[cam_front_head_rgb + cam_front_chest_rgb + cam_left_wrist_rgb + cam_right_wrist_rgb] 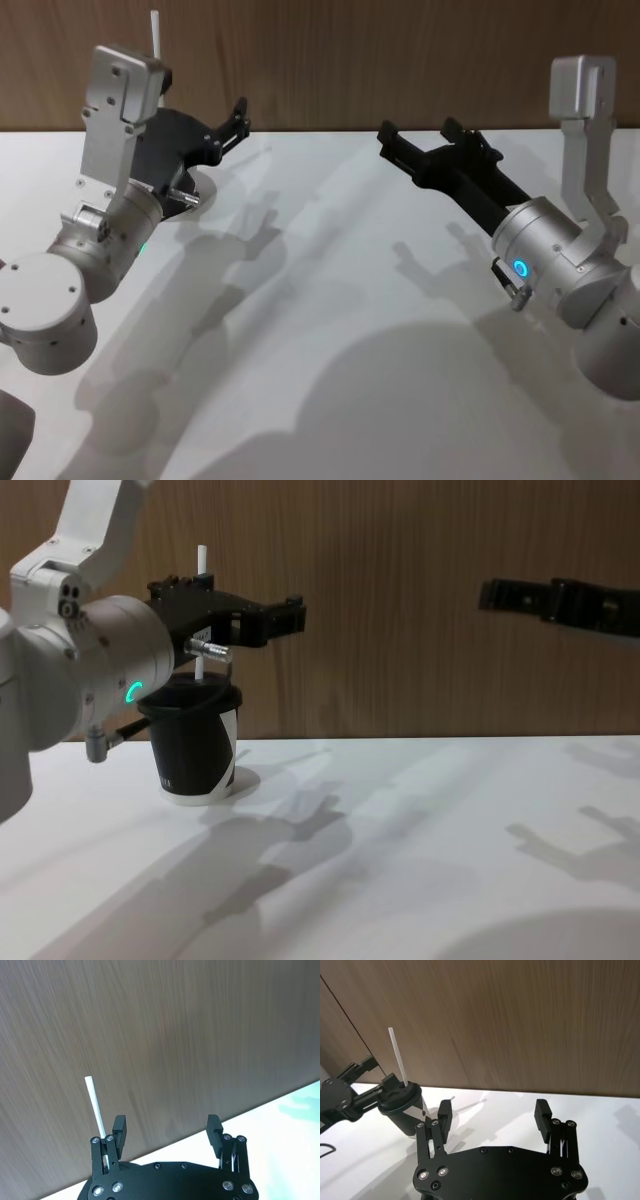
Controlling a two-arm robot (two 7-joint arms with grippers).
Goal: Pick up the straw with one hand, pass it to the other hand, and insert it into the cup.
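A plain white table (330, 330) is seen in front of a brown wood-grain wall (330, 60), with the arms' soft grey shadows cast across the tabletop.

At the left, the black cup (195, 745) is stood on the table close to the wall. A white slanted patch is carried on its side, along with tiny white lettering that cannot be read. The straw (201, 565) is stood upright in the cup's lid, its white top raised well above the rim.

The left gripper (262, 620) is held above the cup, just beside the straw, with its fingers spread wide and nothing gripped between them.

At the right, the right gripper (418, 132) is held above the table, well apart from the cup, its fingers likewise spread wide and empty.
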